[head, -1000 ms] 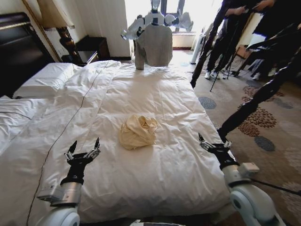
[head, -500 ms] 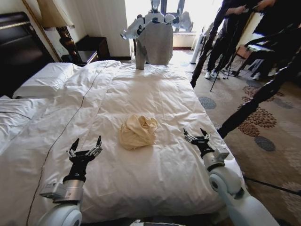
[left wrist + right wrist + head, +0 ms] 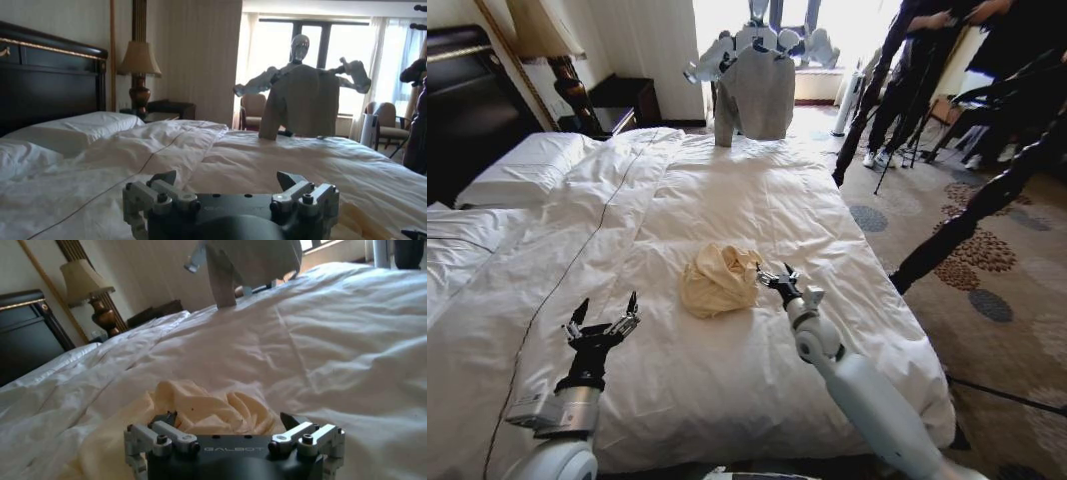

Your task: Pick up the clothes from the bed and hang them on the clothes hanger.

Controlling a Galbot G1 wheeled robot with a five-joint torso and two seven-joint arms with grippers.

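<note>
White and puffy, the big quilted bed [image 3: 757,200] fills most of this hotel room, with white pillows and a dark wooden headboard [image 3: 467,100] on one side. The soft, crumpled pale-yellow shirt [image 3: 719,280] lies in a heap near the middle of the bed.

A second ago the right gripper [image 3: 776,276] was out by the bed's edge. Now it has swung in across the quilt and sits right beside the yellow shirt, with its fingers spread apart and nothing in them. From the right wrist view the shirt [image 3: 200,407] is just in front of the open fingers. I think the grab is about to happen, but nothing is lifted yet.

The left gripper [image 3: 605,318] waits over the quilt, well apart from the shirt, fingers spread and empty too.

Past the far end of the bed stands a grey dummy figure wearing a grey top [image 3: 755,90]. A brown lamp [image 3: 552,50] stands by the headboard. Patterned carpet [image 3: 987,260] covers the floor.
</note>
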